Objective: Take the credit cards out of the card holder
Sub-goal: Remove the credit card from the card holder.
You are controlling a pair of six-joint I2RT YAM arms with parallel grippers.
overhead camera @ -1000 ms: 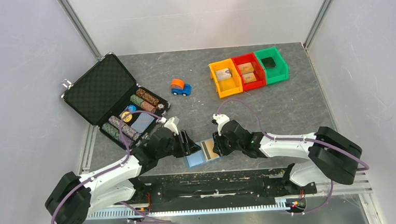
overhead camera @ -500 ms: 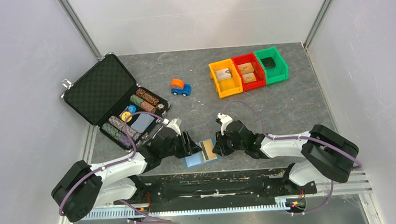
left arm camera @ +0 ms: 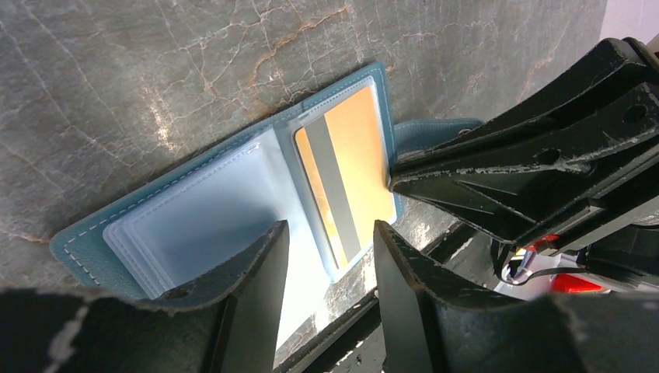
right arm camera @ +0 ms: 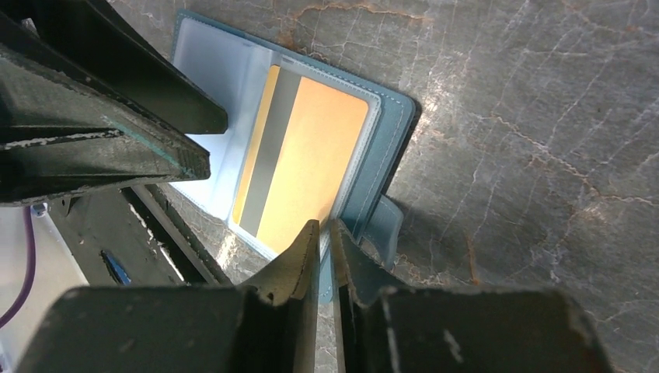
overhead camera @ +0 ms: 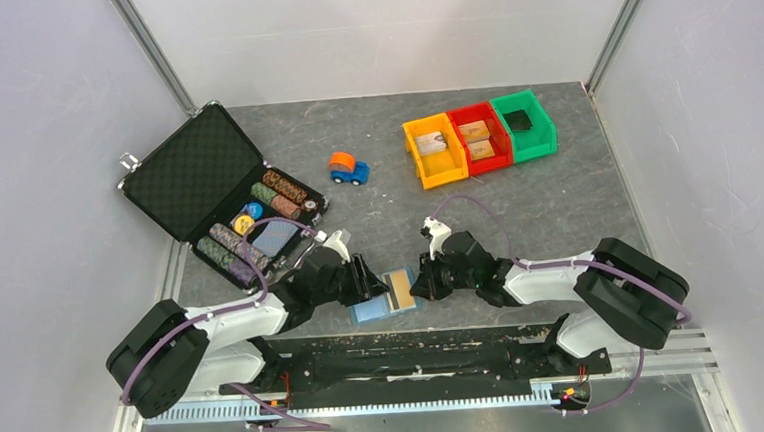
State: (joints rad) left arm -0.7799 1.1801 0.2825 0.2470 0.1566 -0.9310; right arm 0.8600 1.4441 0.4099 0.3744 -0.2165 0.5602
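Now, card holder: open flat at the counter's near edge.
credit card: likely thin, stiff, slick; you'd pinch its outer edge.
left gripper: apart, over the empty leaf.
right gripper: nearly together at the card's edge.

We are seeing the right pincer closing its jaws to a thin slit at the tab edge of the card holder. The left pincer is narrowing slightly over the card holder's other half. Both arms' elbows are drawing nearer the card holder.
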